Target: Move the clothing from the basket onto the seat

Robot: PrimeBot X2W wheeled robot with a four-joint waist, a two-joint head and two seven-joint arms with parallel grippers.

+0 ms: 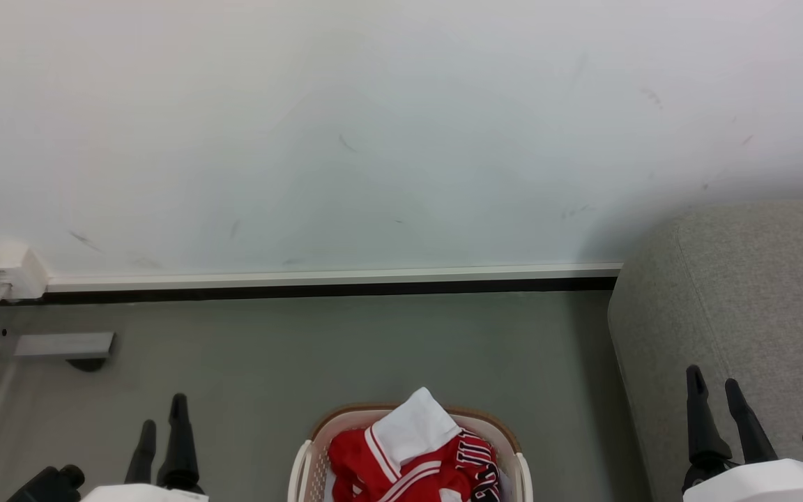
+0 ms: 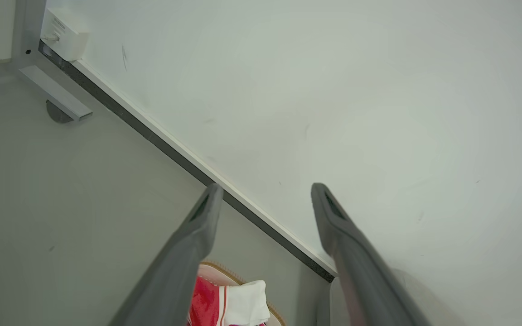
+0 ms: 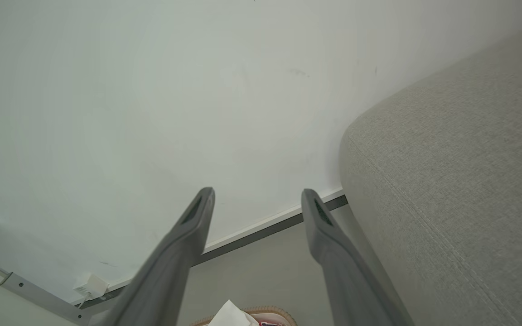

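Note:
The cream basket [image 1: 304, 468] with a brown rim stands on the floor at the bottom centre of the head view, holding the red and white clothing [image 1: 408, 450]. My left gripper [image 1: 162, 410] is open at the lower left, apart from the basket, empty. My right gripper [image 1: 715, 380] is open at the lower right, in front of the grey seat [image 1: 757, 293], empty. The left wrist view shows my left gripper [image 2: 264, 192] above the basket rim [image 2: 218, 268] and clothing [image 2: 229, 305]. The right wrist view has my right gripper [image 3: 256, 197] beside the seat [image 3: 460, 181], with the basket rim [image 3: 279, 313] below.
A white wall [image 1: 373, 139] with a skirting board [image 1: 332, 277] runs across ahead. A white socket box [image 1: 8, 270] and a grey metal bracket [image 1: 63, 345] sit at the left. Grey floor [image 1: 346, 348] lies between the basket and the wall.

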